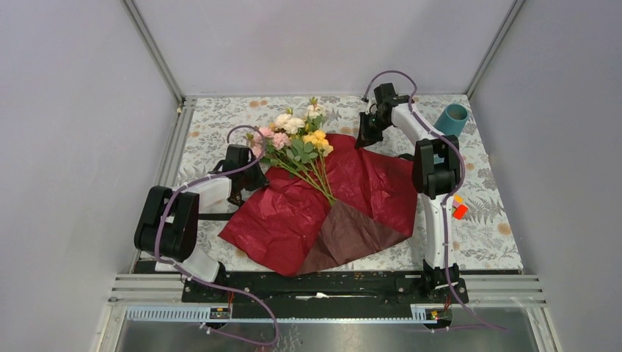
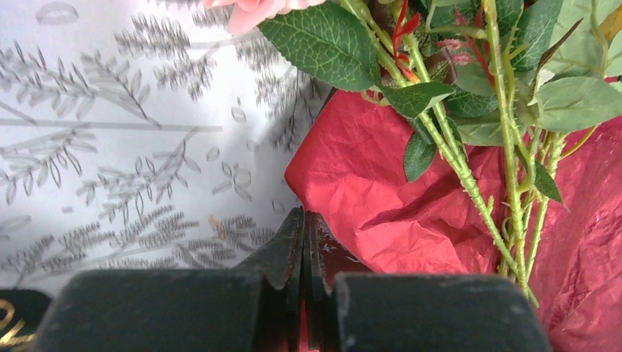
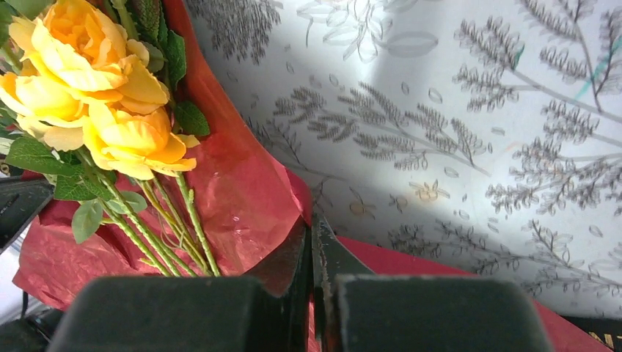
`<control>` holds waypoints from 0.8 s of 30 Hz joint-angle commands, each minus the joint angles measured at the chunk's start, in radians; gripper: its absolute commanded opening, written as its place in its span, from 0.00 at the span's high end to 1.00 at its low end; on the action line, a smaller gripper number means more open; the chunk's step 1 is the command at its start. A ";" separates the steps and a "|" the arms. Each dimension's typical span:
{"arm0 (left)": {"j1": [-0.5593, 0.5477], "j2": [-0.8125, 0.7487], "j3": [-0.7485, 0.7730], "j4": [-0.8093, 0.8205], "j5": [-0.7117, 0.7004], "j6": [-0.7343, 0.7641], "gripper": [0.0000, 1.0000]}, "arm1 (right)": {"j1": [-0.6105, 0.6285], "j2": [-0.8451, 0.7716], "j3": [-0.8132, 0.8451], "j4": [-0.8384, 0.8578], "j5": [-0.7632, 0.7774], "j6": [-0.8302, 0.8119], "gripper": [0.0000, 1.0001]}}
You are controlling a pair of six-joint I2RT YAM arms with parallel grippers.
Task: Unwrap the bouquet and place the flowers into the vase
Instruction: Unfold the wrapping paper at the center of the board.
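Left hand (image 2: 303, 220) and right hand (image 3: 312, 231) each pinched shut on paper (image 1: 293, 220) edge, 9 and 1 o'clock. Flowers (image 1: 297, 139) lie on it, stems toward 5. Vase (image 1: 452, 119) at 2, right hand nearer.

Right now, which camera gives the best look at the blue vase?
The top external view: the vase sits at the far right corner of the tablecloth, open mouth visible. Neither wrist view shows it; they see mostly red paper, flowers and that cloth.

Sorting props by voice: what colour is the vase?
The vase is teal blue, clearest from the top camera.
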 commanded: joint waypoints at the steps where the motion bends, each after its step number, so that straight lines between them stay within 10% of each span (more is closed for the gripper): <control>1: 0.030 0.055 0.094 0.075 0.003 -0.012 1.00 | 0.019 0.049 0.119 0.024 0.010 0.077 1.00; 18: 0.071 0.215 0.286 0.053 -0.031 0.024 1.00 | 0.044 0.161 0.334 0.050 0.067 0.160 0.91; 24: 0.072 0.172 0.304 0.009 -0.053 0.054 0.24 | 0.043 0.070 0.290 0.049 0.081 0.129 0.36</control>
